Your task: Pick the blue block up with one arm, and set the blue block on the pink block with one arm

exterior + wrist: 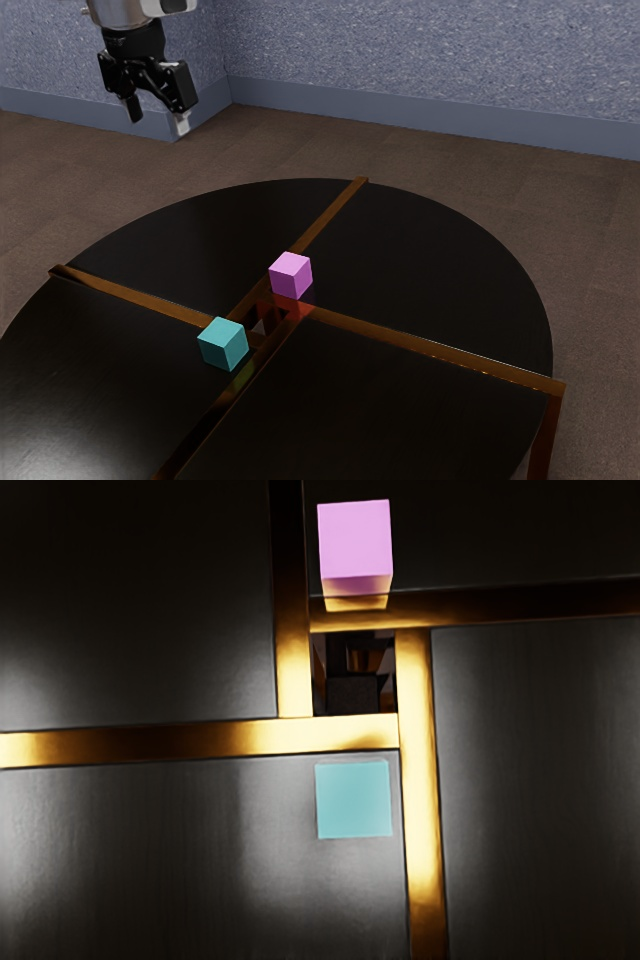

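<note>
The blue block (223, 343) is a small teal cube resting on the dark round table (420, 270), just beside the central gap where the wooden strips cross. The pink block (290, 274) stands on the far side of that gap, a short way from the blue one. My gripper (156, 116) hangs high above the floor at the exterior view's upper left, far from both blocks, its fingers spread apart and holding nothing. From the hand's camera, the blue block (354, 799) and the pink block (354, 540) lie on opposite sides of the crossing, both untouched.
Golden wooden strips (330, 215) split the black tabletop into quarters, with a small square hole (352, 685) at their crossing between the two blocks. The table's outer edge is curved. A blue-grey wall (420, 50) stands behind.
</note>
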Tool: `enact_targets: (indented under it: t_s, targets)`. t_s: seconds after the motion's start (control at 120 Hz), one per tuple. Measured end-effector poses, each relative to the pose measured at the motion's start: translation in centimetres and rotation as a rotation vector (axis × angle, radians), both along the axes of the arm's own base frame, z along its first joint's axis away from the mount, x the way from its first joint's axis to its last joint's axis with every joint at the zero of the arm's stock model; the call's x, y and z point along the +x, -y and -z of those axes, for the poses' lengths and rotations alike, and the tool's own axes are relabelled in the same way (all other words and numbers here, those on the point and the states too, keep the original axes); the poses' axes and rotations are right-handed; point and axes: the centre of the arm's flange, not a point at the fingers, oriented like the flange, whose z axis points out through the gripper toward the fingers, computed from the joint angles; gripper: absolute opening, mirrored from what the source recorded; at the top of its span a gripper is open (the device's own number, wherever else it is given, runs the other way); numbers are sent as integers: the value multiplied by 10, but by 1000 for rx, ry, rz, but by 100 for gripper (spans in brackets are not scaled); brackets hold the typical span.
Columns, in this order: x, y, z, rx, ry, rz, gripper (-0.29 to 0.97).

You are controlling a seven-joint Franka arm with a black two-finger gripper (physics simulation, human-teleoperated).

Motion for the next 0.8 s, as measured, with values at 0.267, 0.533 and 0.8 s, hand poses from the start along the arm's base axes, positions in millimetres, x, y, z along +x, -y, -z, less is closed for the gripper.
enact_targets:
  t_s: [0.267, 0.533, 0.8]
  targets:
    - [-21, -1, -90, -1, 158, 4, 68]
    - [-27, -1, -103, -2, 136, 6, 68]
    - [-34, 4, -52, -2, 33, 25, 68]
